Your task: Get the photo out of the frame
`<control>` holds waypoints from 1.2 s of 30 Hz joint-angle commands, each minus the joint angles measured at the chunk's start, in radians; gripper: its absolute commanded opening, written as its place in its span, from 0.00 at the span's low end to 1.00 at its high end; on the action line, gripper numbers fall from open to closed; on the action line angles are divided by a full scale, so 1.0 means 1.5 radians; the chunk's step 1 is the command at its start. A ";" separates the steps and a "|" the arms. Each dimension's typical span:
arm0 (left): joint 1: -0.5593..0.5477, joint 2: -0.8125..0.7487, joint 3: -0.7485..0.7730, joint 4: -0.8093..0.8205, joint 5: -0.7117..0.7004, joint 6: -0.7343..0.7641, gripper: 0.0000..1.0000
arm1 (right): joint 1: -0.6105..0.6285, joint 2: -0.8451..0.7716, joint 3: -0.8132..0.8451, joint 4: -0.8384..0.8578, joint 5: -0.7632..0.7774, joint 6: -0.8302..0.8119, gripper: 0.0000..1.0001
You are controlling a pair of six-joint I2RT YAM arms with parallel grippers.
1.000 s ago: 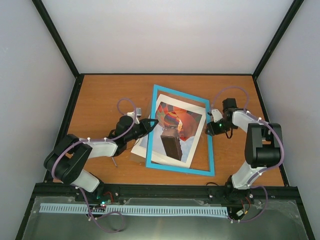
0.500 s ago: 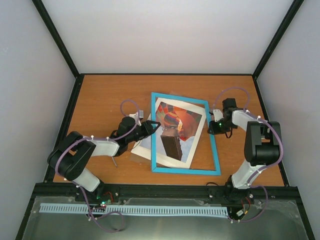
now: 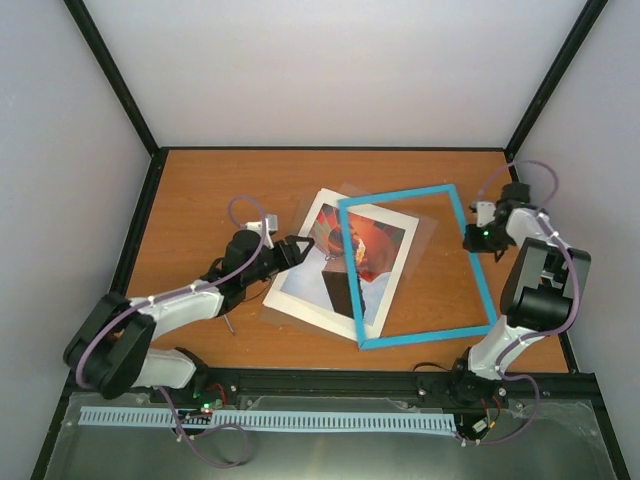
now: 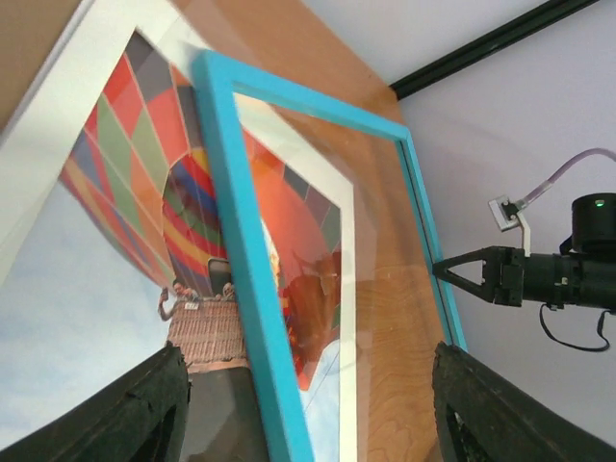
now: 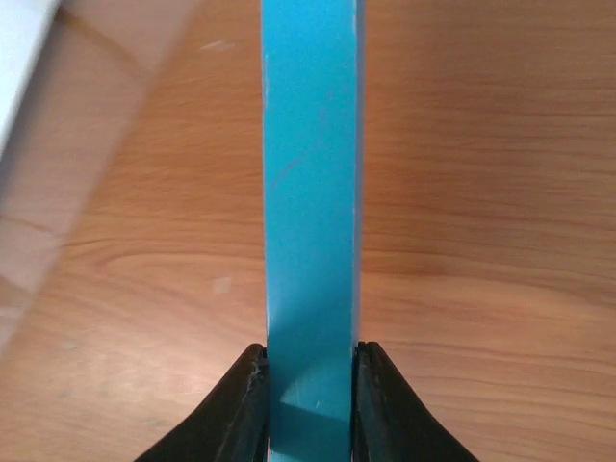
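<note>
**Photo [image 3: 340,262] face up on the table, frame in the right gripper**

The photo lies near the middle of the wooden table [image 3: 200,200], and the turquoise frame [image 3: 427,335] overlaps only its right part: the frame's left bar crosses the balloon. The right gripper [image 5: 308,385] is clamped on the frame's right bar. The left gripper [image 3: 298,247] hangs at the photo's left edge, jaws spread wide and holding nothing.

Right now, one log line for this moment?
right fingers: shut on frame edge | left fingers: open, over photo | frame: partly over photo
</note>
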 commanded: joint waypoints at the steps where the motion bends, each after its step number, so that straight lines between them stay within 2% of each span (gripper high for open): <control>1: -0.001 -0.077 -0.004 -0.076 -0.054 0.052 0.69 | -0.088 0.038 0.083 -0.019 0.010 -0.053 0.03; 6: -0.001 -0.137 -0.024 -0.126 -0.086 0.075 0.69 | -0.156 0.130 0.195 -0.033 0.015 -0.092 0.03; 15: 0.000 -0.187 -0.049 -0.161 -0.100 0.075 0.69 | -0.166 0.295 0.423 -0.077 0.071 -0.117 0.03; 23: 0.000 -0.212 -0.063 -0.182 -0.121 0.070 0.69 | -0.166 0.359 0.462 -0.059 0.112 -0.108 0.04; 28: 0.000 -0.217 -0.063 -0.194 -0.127 0.076 0.70 | -0.167 0.361 0.430 -0.031 0.124 -0.105 0.25; 31: 0.000 -0.218 -0.061 -0.204 -0.129 0.085 0.70 | -0.167 0.350 0.412 -0.021 0.125 -0.104 0.34; 36: 0.000 -0.213 -0.050 -0.244 -0.140 0.106 0.74 | -0.167 0.291 0.354 0.009 0.128 -0.114 0.52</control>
